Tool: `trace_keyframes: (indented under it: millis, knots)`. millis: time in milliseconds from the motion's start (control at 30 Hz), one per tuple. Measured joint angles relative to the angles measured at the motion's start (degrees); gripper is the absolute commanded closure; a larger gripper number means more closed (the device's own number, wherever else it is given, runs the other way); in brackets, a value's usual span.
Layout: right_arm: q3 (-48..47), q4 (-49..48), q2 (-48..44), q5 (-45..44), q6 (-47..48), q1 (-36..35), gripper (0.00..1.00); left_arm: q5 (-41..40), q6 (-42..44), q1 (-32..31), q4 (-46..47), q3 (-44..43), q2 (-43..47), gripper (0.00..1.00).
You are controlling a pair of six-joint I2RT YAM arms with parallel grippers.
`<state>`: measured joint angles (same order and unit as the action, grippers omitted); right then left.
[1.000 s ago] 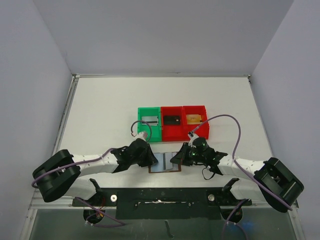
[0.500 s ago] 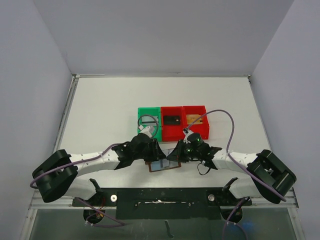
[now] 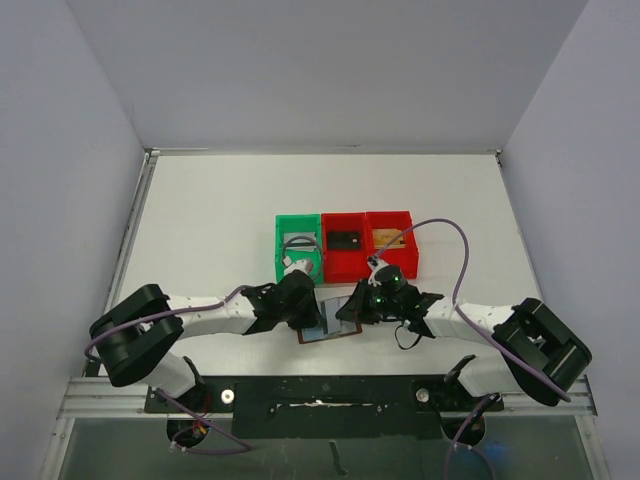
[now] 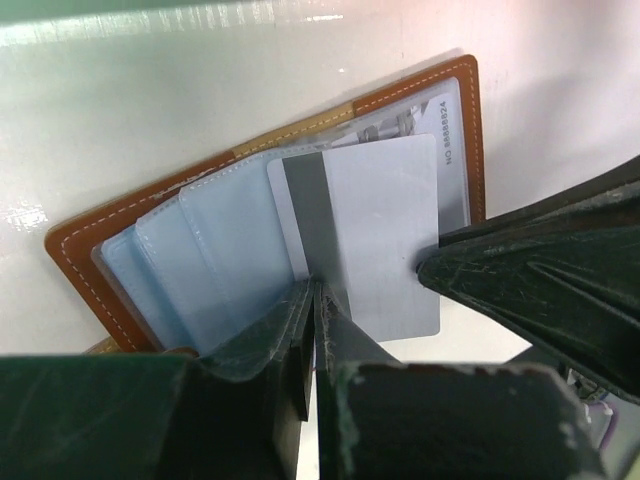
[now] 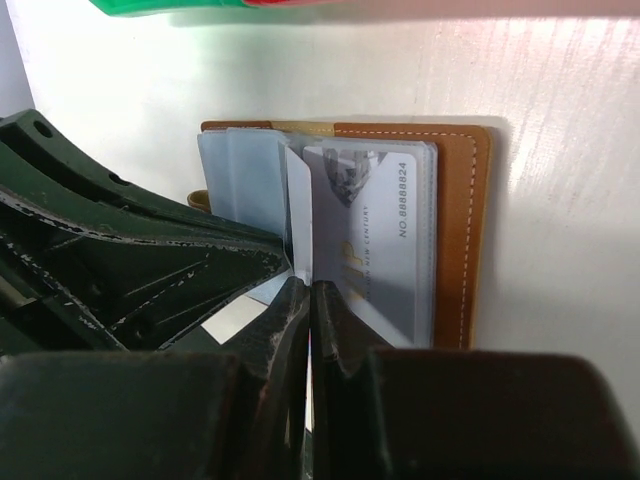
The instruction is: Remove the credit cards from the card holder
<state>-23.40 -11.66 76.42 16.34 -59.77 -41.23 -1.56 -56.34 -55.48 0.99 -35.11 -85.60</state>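
The open card holder lies on the desk at 6 o'clock of the red bins, the left fingers pinched shut on a pale blue card half out of it, the right fingers pressed together against its edge

card in the card holder window, "no.8888824" along its edge, "century" beside that, remaining print unreadable
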Motion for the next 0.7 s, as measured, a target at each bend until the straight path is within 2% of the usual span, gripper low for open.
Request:
trace_keyframes:
  millis: [133, 467, 533, 600, 700]
  knots:
    - [0.0, 0.4, 0.0, -0.2, 1.0, 0.3, 0.88, -2.5, 0.0, -0.7, -3.3, -2.3, -0.9, 0.97]
    - [0.0, -2.3, 3.7, 1.0, 1.5, 0.4, 0.78, -3.0, -0.1, -1.0, -1.6, -1.1, -0.5, 0.97]
    - [-0.2, -3.6, 4.5, 1.6, 1.5, 0.4, 0.79, -3.0, -0.1, -1.0, -1.4, -1.1, -0.5, 0.97]
    - [-0.2, -4.6, 5.2, 2.0, 1.5, 0.4, 0.84, -3.0, -0.1, -1.0, -1.3, -1.0, -0.5, 0.97]
    - [-0.2, -5.7, 5.8, 2.5, 1.7, 0.5, 0.97, -3.0, -0.2, -1.0, -1.2, -0.9, -0.5, 0.97]
